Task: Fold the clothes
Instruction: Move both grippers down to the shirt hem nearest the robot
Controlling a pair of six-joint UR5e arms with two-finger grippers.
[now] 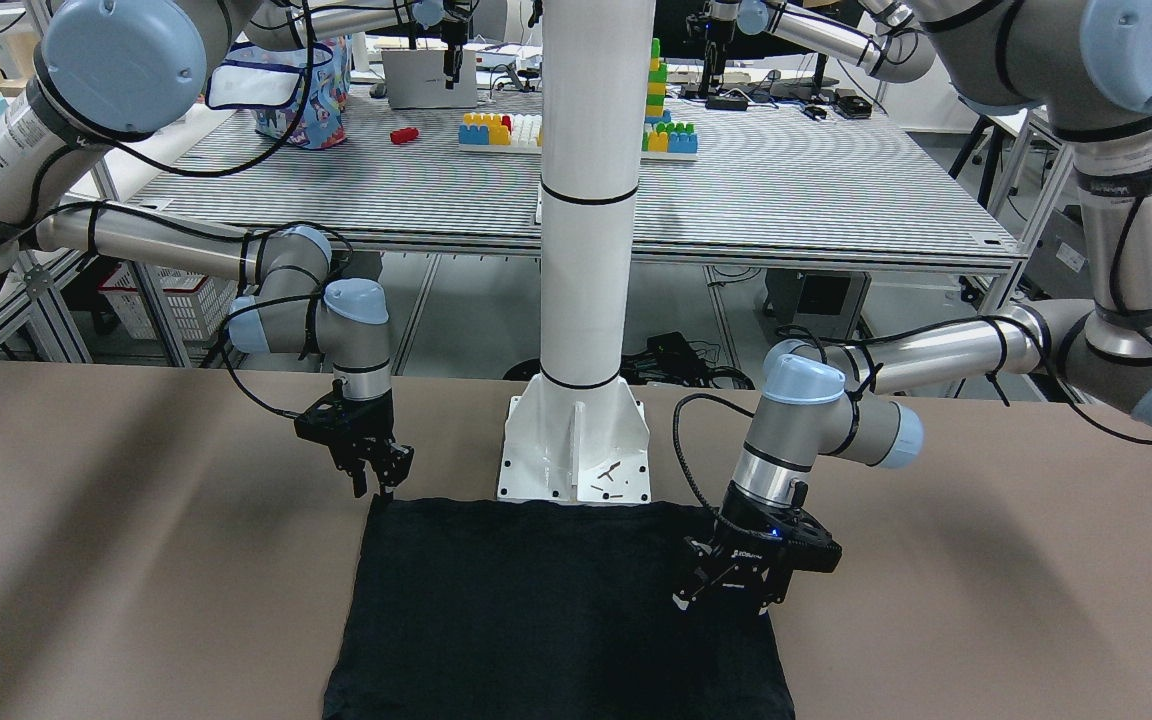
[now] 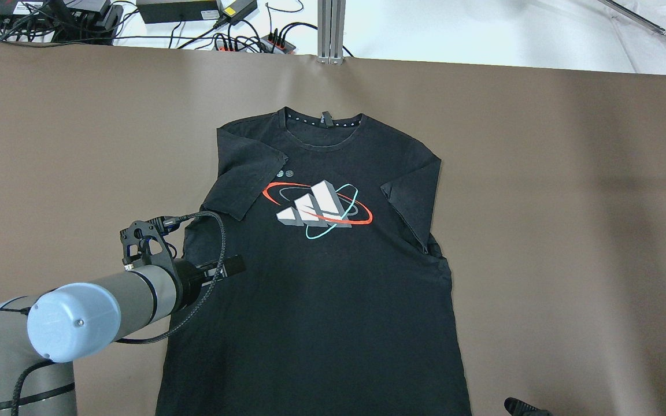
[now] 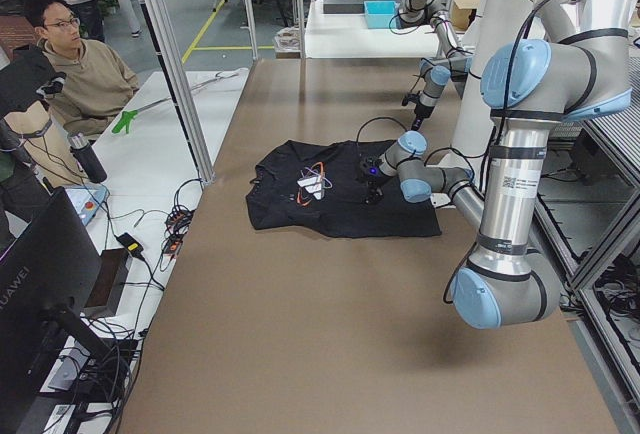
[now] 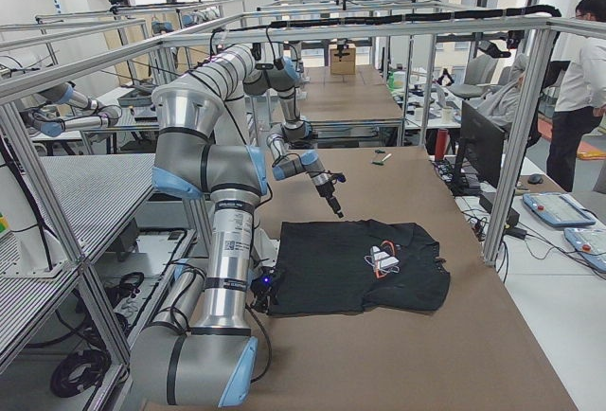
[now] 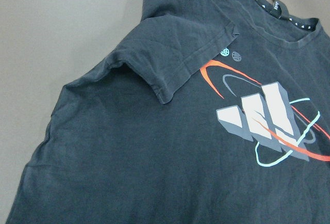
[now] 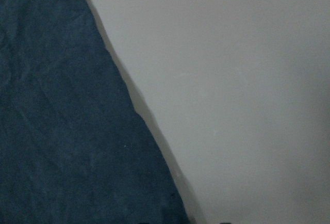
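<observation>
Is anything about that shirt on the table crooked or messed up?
Nothing looks damaged. The black T-shirt lies flat, logo up, with both sleeves folded onto the chest. Only a small bunched wrinkle at its edge stands out.

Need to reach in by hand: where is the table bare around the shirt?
Bare table lies wide on the robot's right of the T-shirt, on the robot's left past the sleeve, and in a strip beyond the collar. Crowded at the hem: right gripper at its corner, pillar base close by. Left gripper hangs over the shirt's side near the sleeve.
</observation>
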